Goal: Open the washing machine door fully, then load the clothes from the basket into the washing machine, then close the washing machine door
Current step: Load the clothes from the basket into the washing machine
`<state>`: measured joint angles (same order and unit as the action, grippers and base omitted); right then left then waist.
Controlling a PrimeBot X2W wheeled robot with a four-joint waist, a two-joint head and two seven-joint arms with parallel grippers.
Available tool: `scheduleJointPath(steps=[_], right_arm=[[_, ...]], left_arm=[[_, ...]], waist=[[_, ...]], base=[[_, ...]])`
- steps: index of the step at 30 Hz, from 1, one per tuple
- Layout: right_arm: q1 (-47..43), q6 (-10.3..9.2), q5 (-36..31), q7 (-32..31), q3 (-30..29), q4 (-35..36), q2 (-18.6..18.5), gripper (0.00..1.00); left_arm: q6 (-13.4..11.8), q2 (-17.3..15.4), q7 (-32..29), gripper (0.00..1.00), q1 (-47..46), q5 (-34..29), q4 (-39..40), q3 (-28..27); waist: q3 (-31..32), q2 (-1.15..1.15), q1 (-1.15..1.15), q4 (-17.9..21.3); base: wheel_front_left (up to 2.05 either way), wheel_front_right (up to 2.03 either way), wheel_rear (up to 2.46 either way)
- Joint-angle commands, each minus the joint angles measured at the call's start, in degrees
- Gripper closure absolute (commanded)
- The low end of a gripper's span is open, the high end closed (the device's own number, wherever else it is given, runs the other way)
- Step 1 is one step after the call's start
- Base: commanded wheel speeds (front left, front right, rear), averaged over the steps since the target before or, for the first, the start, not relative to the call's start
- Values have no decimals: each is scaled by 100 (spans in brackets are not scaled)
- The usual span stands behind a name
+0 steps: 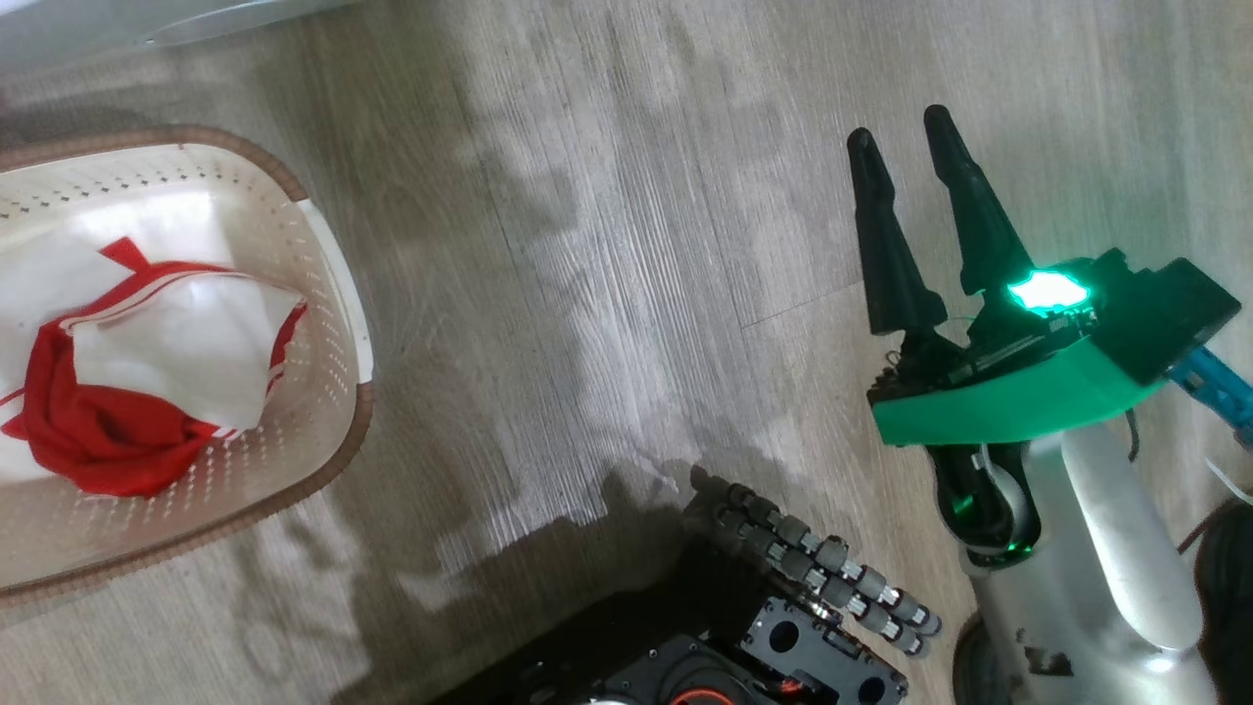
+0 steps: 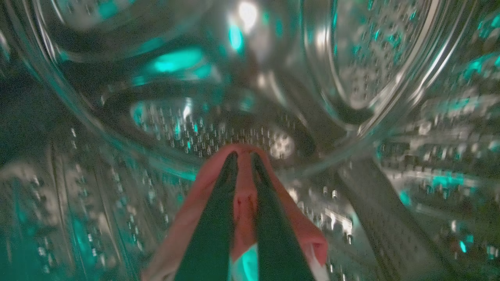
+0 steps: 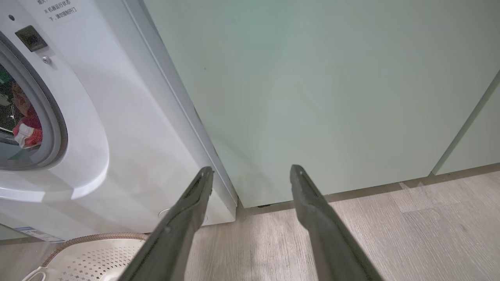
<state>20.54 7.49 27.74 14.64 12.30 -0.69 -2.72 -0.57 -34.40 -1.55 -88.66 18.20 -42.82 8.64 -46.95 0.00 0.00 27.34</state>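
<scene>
My left gripper [image 2: 243, 156] is deep inside the steel drum [image 2: 187, 132] of the washing machine [image 3: 129, 128], shut on a piece of red clothes [image 2: 300, 230] that drapes under its fingers. Through the machine's round opening, inside the grey seal [image 3: 58, 117], a red and white piece [image 3: 28, 134] shows. More red and white clothes [image 1: 108, 441] lie bundled in the cream basket [image 1: 328, 392] on the floor at the left. My right gripper [image 1: 901, 127] hangs open and empty over the floor, well right of the basket. The washing machine door is out of view.
Pale green cabinets [image 3: 312, 97] stand right of the machine, down to the wooden floor [image 1: 587, 245]. The basket's rim [image 3: 97, 236] sits just before the machine's front. My dark base [image 1: 764, 636] lies at the lower middle of the head view.
</scene>
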Motion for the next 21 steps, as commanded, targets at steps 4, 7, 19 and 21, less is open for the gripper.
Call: scheduleJointPath(steps=[4, 7, 19, 21], right_arm=[[-102, 0, 16, 36, 18, 168, -16, 0], [-76, 0, -13, 36, -11, 129, -16, 0], [-137, 0, -335, 36, -272, 50, -16, 0], [-164, 0, -408, 36, -318, 35, -16, 0]], left_arm=[[57, -139, -125, 100, 223, 87, 31, -32], [42, -105, -87, 0, 383, 66, 35, 36], [-216, 318, 617, 0, 1923, 289, 1122, 34], [-317, 428, 764, 0, 2396, 355, 1522, 9]], waist=[[5, 0, 0, -53], [53, 0, 0, -97], [583, 0, 0, -540], [712, 0, 0, -641]], base=[[0, 0, 0], [0, 0, 0], [0, 0, 0], [0, 0, 0]])
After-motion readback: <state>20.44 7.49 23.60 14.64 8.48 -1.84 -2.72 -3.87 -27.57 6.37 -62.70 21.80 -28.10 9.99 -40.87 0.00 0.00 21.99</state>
